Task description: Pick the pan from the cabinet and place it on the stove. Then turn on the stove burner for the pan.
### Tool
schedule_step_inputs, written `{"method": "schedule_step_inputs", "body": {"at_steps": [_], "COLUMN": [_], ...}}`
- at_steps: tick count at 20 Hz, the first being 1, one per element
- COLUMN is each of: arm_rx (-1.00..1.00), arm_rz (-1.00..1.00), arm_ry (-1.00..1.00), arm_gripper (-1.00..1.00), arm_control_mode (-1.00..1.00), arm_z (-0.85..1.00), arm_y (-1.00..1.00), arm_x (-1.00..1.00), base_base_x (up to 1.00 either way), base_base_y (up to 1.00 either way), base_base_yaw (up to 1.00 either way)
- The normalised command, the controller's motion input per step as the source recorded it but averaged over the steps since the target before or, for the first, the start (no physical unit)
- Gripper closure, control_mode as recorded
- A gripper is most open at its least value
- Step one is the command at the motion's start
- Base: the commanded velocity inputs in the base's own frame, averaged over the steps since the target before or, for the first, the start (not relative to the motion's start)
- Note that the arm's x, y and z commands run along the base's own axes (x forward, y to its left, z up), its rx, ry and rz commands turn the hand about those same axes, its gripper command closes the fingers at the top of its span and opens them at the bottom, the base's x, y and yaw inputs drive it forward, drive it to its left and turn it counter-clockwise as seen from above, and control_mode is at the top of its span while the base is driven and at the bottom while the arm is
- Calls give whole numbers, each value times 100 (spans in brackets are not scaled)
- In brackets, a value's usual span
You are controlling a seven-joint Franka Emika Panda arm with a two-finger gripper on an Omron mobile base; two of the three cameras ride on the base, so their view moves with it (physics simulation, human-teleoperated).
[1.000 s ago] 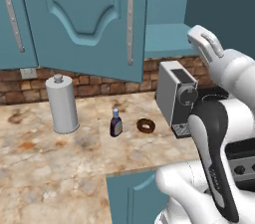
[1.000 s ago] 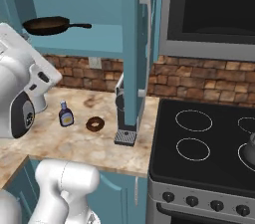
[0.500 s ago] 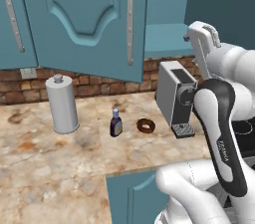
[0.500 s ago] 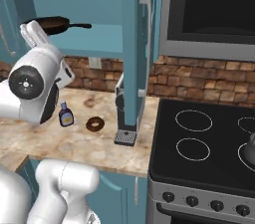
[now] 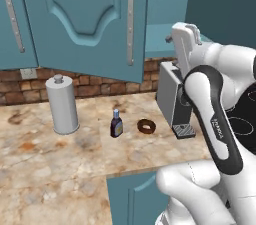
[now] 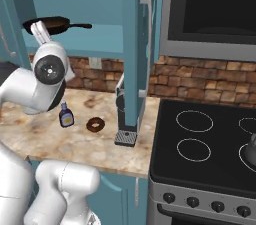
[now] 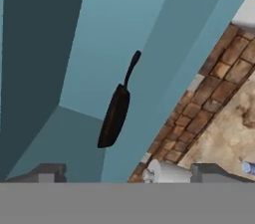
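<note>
Red-brown brick backsplash (image 5: 95,89), mottled beige stone counter (image 5: 60,169) — teal drawer fronts (image 5: 132,199) below, even light

Robot arm (image 5: 220,119), right side of the left base frame: glossy white rounded link shells, one dark charcoal joint band bearing small white lettering. Left side of the right base frame, a grey disc caps a white joint.

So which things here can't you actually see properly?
- Pan: right base view, the robot's hand covers its near rim.
- Grey pot on the stove: same view, cut off by the right edge.
- Small bottle: left base view, label too small to read.
</note>
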Motion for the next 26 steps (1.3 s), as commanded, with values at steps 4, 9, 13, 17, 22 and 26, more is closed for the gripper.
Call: {"method": "schedule_step_inputs", "body": {"at_steps": [4,9,13,17,22,26], "arm_rx": [10,11,10,5,0,0], "arm_rz": [15,15,15,17,20,21], "arm_ry": [3,3,3,1,0,0], "arm_gripper": [-100,-100,-100,-100,-100,-100], "arm_control_mode": [-100,-100,-100,-100,-100,-100], "arm_z": [-22,-17,-14,-6,-4,0], "arm_y": [47,51,53,56,54,61], "arm_x": [43,39,28,0,-47,-71], "base_base_x": [0,0,0,0,0,0], "base_base_y": [0,0,0,0,0,0], "base_base_yaw": [0,0,0,0,0,0]}}
